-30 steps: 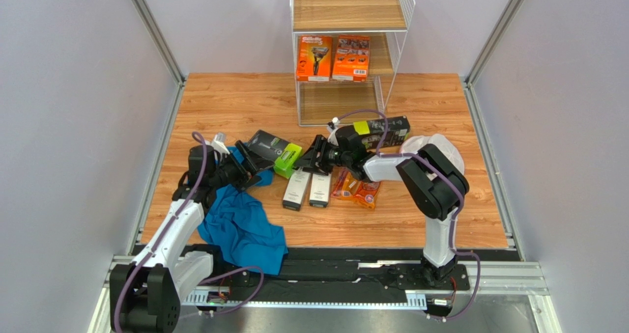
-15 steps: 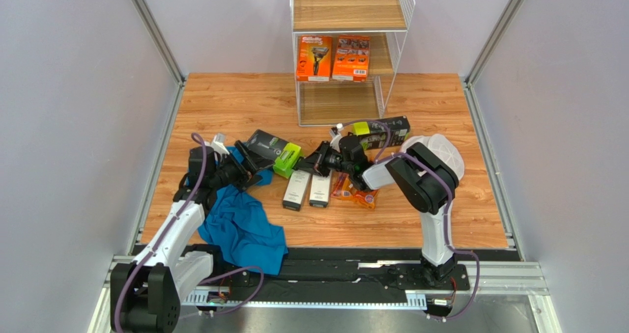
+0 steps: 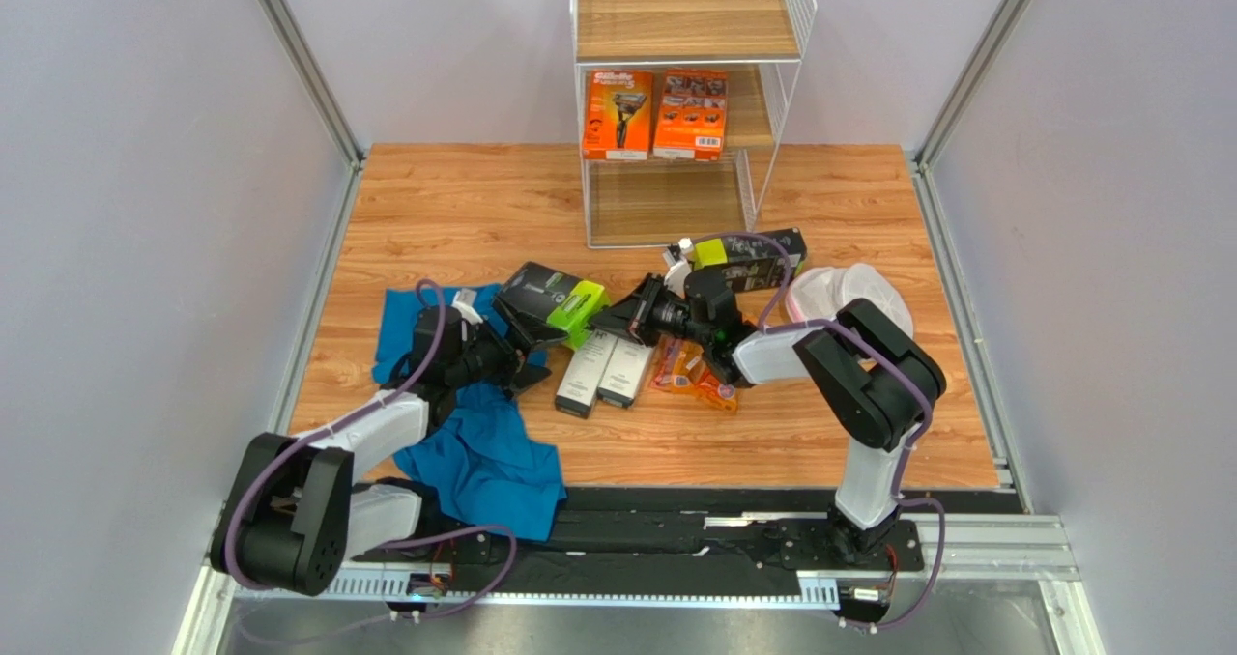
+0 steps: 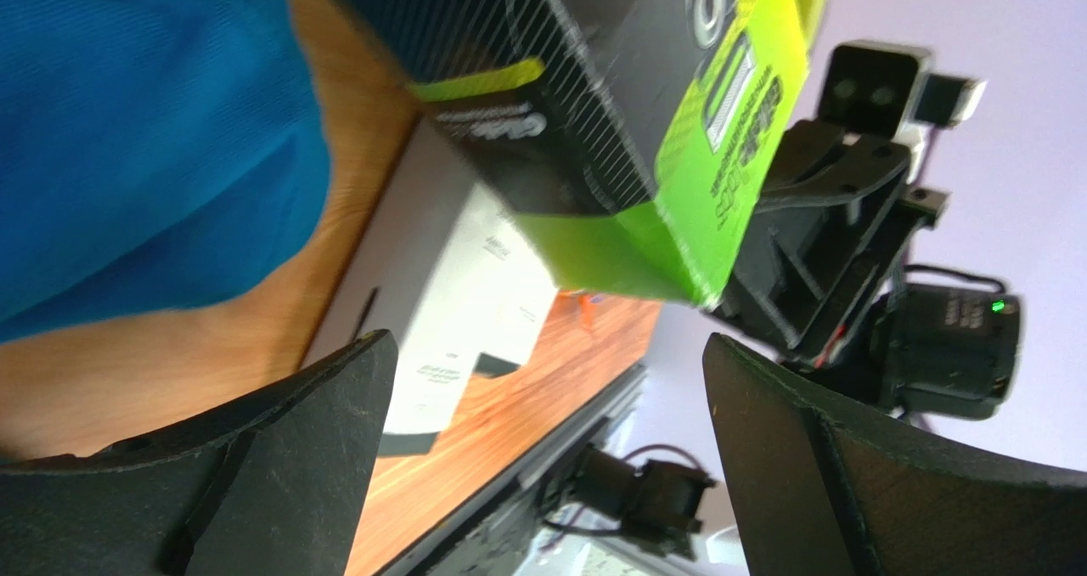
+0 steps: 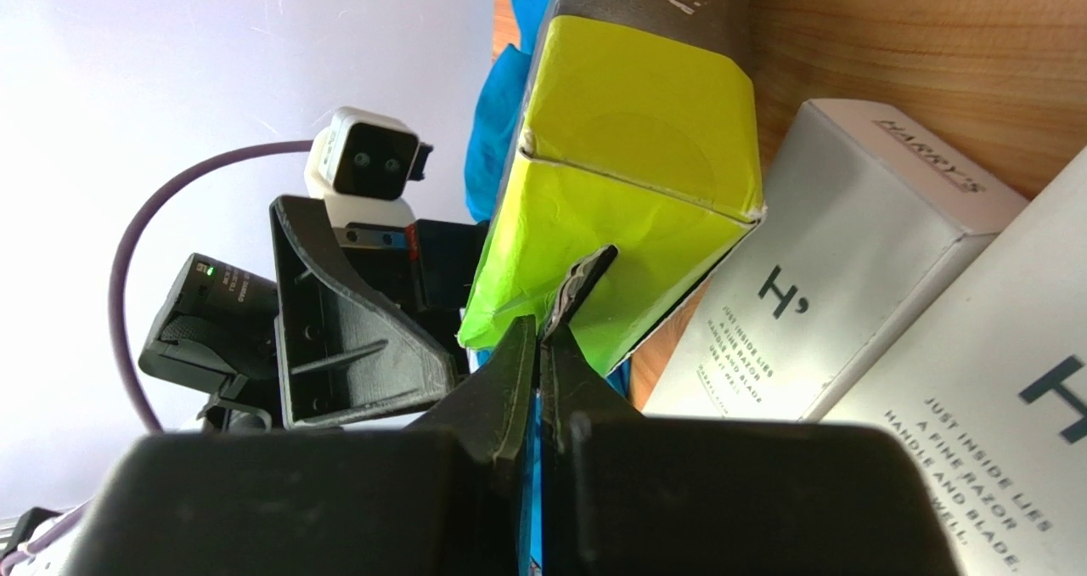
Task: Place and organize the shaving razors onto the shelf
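Top external view shows a tall white wire shelf with three light wooden tiers (image 3: 686,15) standing at the far side of a wooden table (image 3: 436,206). On the middle tier, two orange boxes (image 3: 617,115) (image 3: 690,113) stand upright side by side. All the other razor packs lie on the table in front of the shelf. A black box with a lime-green end (image 3: 549,297) sits tilted near the middle. Its green end points toward the right arm and its dark end is near a blue cloth (image 3: 479,452) that lies under the left arm. Just beside that box, closer to the arms, two slim white boxes (image 3: 582,371) (image 3: 627,370) lie side by side. Some orange blister packs (image 3: 704,376) lie just to the right of the white boxes, partly hidden by the right arm. A second black box with a lime-green end (image 3: 752,258) lies behind the right arm, near the foot of the shelf. A round white mesh thing (image 3: 857,290) lies further to the right. The left gripper (image 4: 542,347) is wide open, with its two fingers far apart. In the left wrist view, the tilted black box and one white box are out ahead of it. The right gripper (image 5: 558,298) has its fingers pressed tight together. In the right wrist view, its tips are right up against the lime-green end of the tilted box. It is too hard to tell if a thin bit of green flap is pinched between them.
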